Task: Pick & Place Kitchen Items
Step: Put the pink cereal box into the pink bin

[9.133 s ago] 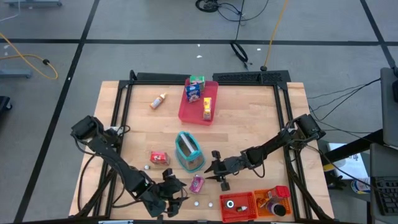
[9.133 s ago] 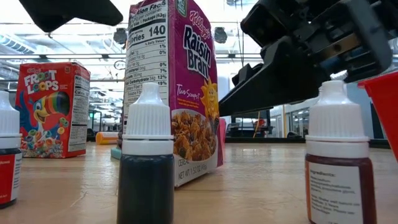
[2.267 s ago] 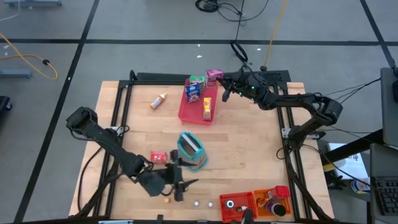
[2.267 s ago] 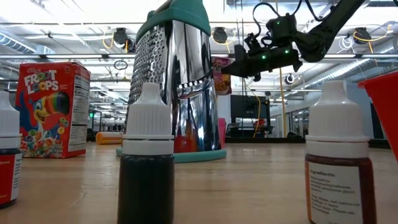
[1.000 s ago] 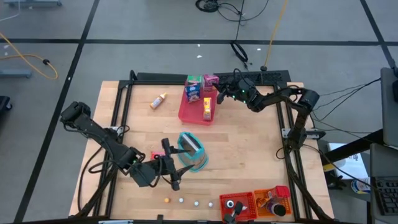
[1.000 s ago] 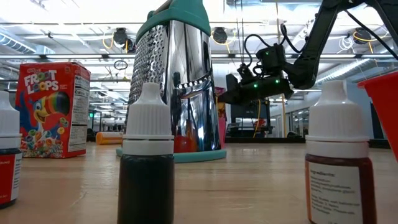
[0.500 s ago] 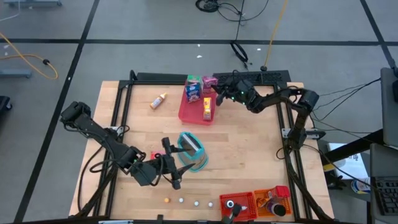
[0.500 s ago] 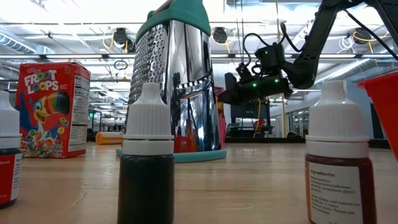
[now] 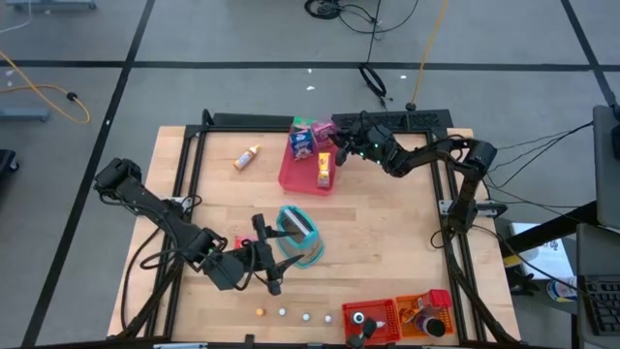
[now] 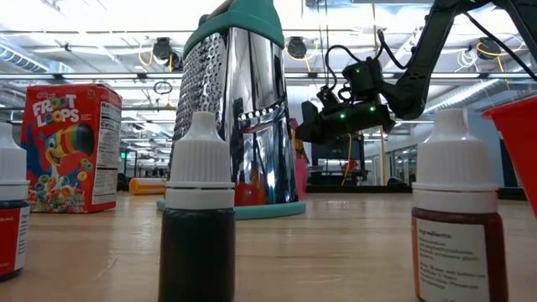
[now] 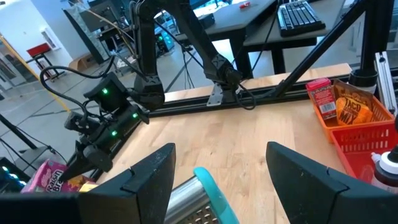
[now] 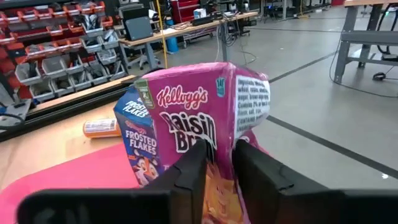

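— Start on the left. What's that arm doing?

— The left gripper (image 9: pixel 274 274) sits near the front of the table, fingers spread apart and empty, pointing right at the grater (image 9: pixel 296 236) just beyond its tips. In its wrist view the teal handle shows between the two fingers (image 11: pixel 147 181), nothing touching. The red cereal box (image 10: pixel 71 147) is on the grater's left side, mostly hidden under the arm from above.

— And further right?

— The pink tray (image 9: pixel 290 175) at the far middle of the table. The blue Frosted Flakes box (image 9: pixel 301 142) stands on its far left corner, a yellow packet (image 9: pixel 323 169) lies on its right side, and the pink Raisin Bran box (image 9: pixel 324 130) is at its far right corner.

— Who's got that one?

— The right gripper (image 9: pixel 333 138), reaching in from the right. Its fingers (image 12: pixel 189 172) still flank the box's lower edge, and no gap shows on either side, so I'd say the box is still gripped.

— Which way is the box standing?

— Upright, long axis vertical, between the fingertips, right beside the Frosted Flakes. I'd judge the way out is straight back to the right, otherwise a finger could tip it.
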Tool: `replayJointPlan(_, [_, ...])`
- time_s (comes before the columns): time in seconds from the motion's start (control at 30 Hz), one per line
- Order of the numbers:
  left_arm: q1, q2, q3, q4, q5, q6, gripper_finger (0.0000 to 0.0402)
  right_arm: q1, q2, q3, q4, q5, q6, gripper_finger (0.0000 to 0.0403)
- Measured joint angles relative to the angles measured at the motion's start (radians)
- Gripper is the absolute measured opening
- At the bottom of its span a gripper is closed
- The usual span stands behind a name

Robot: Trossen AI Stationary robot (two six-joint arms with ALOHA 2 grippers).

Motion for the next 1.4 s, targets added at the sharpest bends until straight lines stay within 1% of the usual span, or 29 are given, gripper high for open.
replayJointPlan(0.1, [0.000,0.000,0.000,0.000,0.000,-0.001,0.0253,0.000,0.000,0.000,0.000,-0.001,0.009,0.0100])
replayJointPlan(0.2, [0.000,0.000,0.000,0.000,0.000,-0.002,0.0253,0.001,0.000,0.000,0.031,0.000,0.015,0.0109])
replayJointPlan(0.3, [0.000,0.000,0.000,0.000,0.000,-0.002,0.0253,0.002,0.000,0.000,0.074,0.000,0.008,0.0110])
replayJointPlan(0.5, [0.000,0.000,0.000,0.000,0.000,-0.004,0.0253,0.003,0.001,0.000,0.061,0.002,0.016,0.0105])
replayJointPlan(0.7, [0.000,0.000,0.000,0.000,0.000,-0.004,0.0253,0.008,0.001,0.000,-0.023,0.000,-0.041,0.0108])
replayJointPlan(1.07, [0.000,0.000,0.000,0.001,0.000,-0.003,0.0253,0.011,0.001,0.000,-0.087,0.004,-0.117,0.0101])
replayJointPlan(1.4, [0.001,0.000,0.000,0.000,0.000,0.002,0.0253,0.018,0.020,0.039,-0.127,-0.004,-0.079,0.0066])
